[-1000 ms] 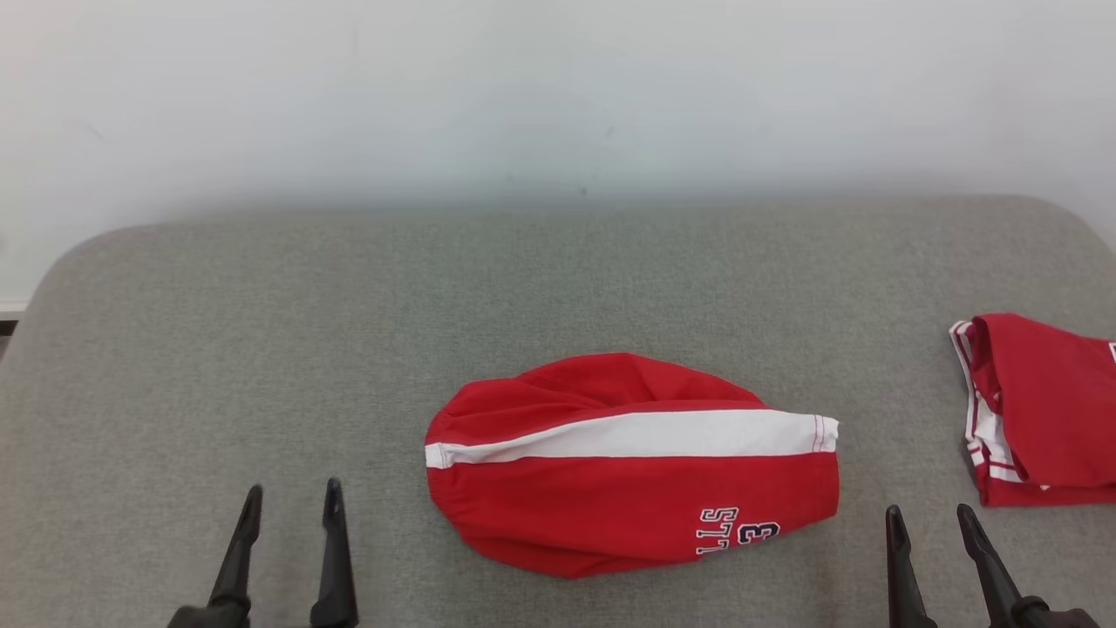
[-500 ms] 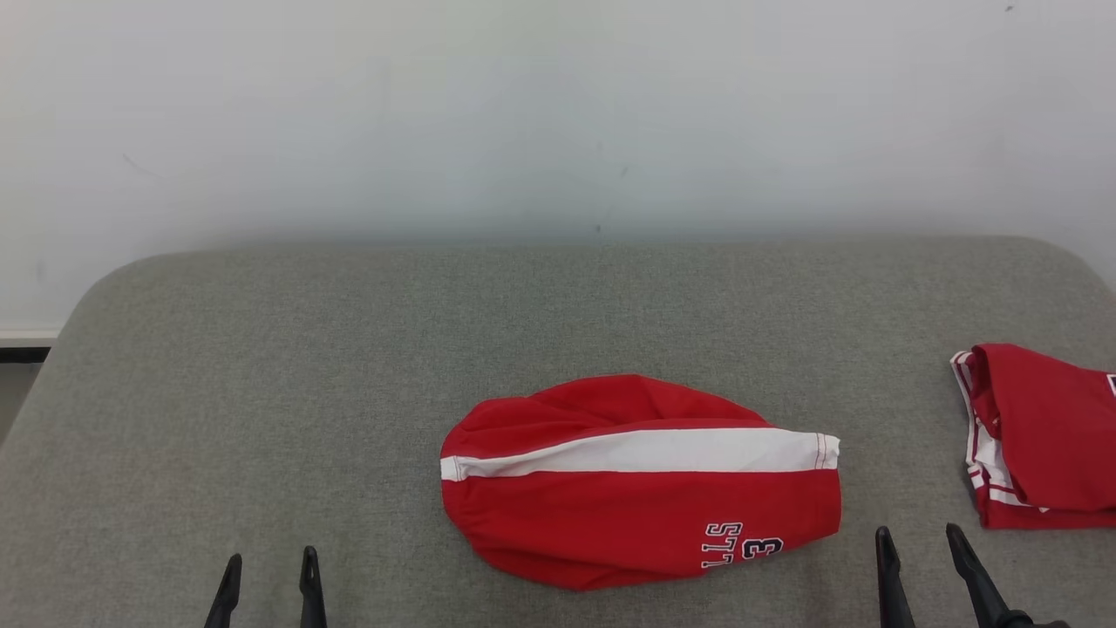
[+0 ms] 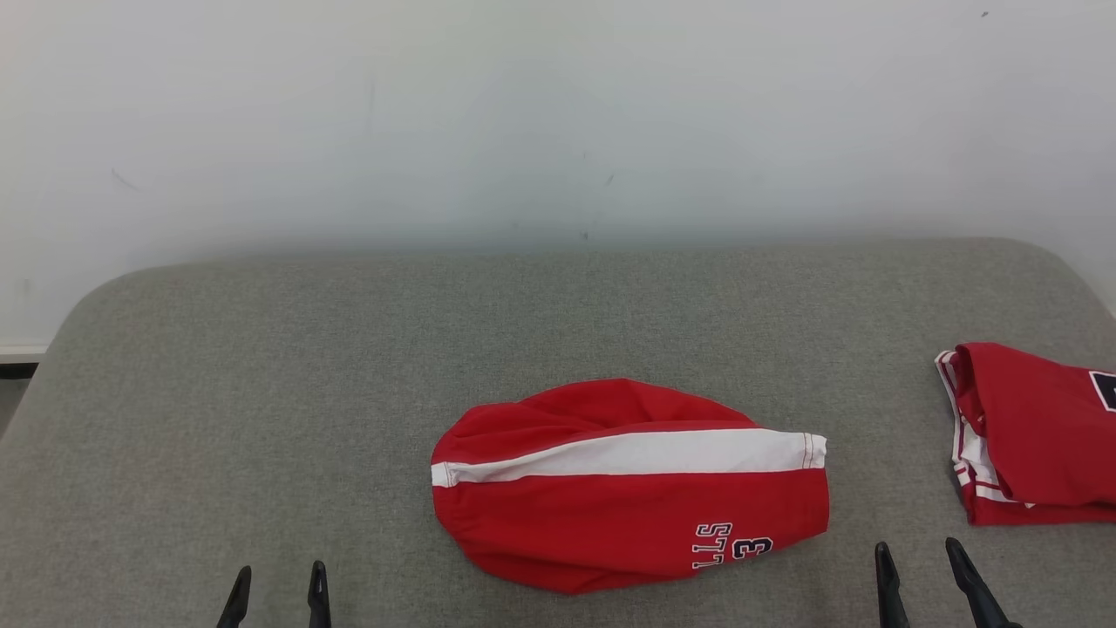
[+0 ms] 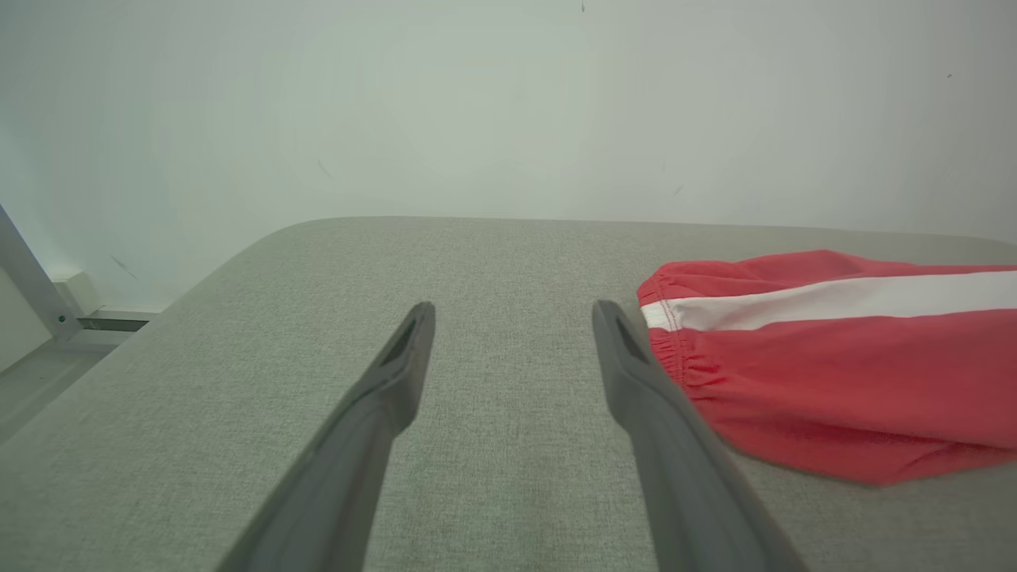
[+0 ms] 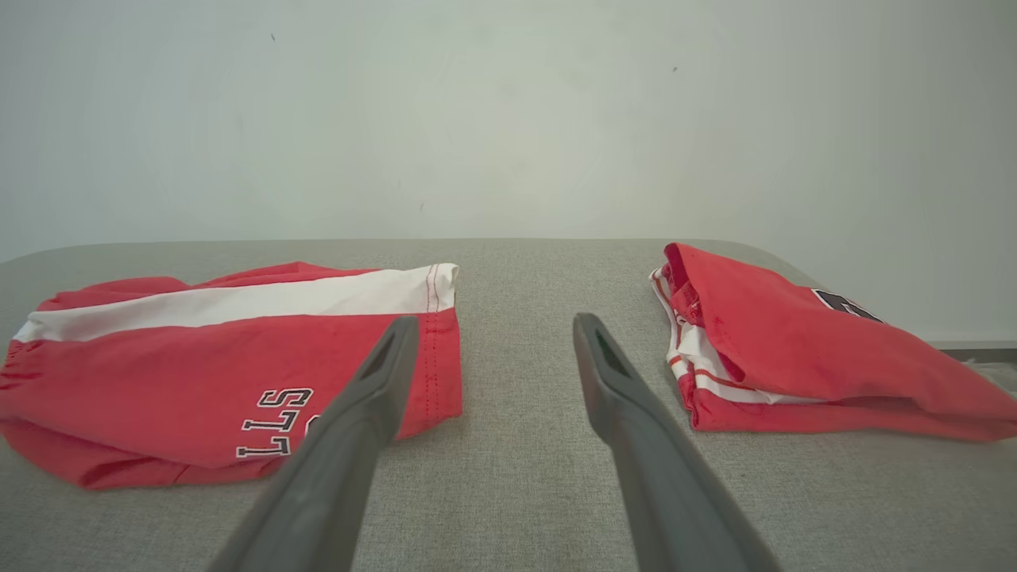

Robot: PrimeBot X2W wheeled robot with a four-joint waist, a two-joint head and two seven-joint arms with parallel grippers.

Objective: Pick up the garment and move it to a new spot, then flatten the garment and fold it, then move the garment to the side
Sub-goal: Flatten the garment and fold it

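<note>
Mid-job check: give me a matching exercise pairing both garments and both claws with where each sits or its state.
1. striped garment
2. second garment
3. left claw
4. right claw

a. open, facing the gap between the garments
b. folded, far right of the grey pad
c. centre, letters showing
d. open, left of the gathered end

Pairs: 1-c, 2-b, 3-d, 4-a

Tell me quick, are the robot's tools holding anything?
Left tool: open, holding nothing.
Right tool: open, holding nothing.
</note>
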